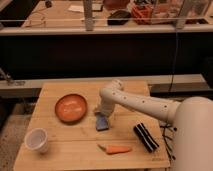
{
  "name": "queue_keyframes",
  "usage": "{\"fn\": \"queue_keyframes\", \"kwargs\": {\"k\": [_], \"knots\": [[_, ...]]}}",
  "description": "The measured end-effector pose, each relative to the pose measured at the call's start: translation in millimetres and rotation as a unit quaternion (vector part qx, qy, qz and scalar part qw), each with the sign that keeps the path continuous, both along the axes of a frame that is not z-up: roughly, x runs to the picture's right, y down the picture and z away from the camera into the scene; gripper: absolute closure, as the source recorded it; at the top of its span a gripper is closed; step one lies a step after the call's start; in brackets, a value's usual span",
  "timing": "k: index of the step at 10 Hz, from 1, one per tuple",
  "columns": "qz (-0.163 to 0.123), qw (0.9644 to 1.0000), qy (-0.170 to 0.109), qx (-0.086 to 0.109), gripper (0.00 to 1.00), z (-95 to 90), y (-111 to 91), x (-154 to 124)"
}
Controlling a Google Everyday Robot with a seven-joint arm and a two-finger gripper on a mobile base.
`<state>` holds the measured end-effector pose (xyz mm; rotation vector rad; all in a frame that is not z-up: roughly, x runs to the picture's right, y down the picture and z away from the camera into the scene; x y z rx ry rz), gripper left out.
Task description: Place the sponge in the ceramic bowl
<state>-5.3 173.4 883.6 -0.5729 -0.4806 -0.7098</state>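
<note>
reaching in from the right, the white arm (145,105) bends down over the middle of the wooden table (75,157), and the gripper (103,114) hangs low, right over the upper end of the sponge (102,123). its jaws are spread wide and hold nothing; whether the tips touch the sponge cannot be told. the sponge, a small blue pad, lies flat on the wood near the table's centre, a little tilted, mostly showing below the gripper. the bowl (70,108), orange-red and shallow, sits just to the left of the sponge and slightly farther back, apart from it, with only a strip of bare wood between the two. a white cup (36,140) stands upright near the front left corner, well apart from the bowl and off the line between sponge and bowl. a carrot (116,149) lies on its side near the front edge, below and a little right of the sponge. a black block (146,137) with white stripes lies at an angle to the right, under the arm's forearm side. behind the table runs a dark gap, then a raised counter (60,22) with cluttered things too blurred to name.
</note>
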Motion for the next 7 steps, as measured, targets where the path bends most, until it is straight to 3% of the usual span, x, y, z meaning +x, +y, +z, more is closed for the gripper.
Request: {"fn": "queue_keyframes", "kwargs": {"k": [6, 7], "knots": [[-0.003, 1.0, -0.005, -0.001, 0.3, -1.5, -2.7, -8.2], [-0.004, 1.0, -0.006, -0.002, 0.37, -2.2, -3.1, -12.6]]}}
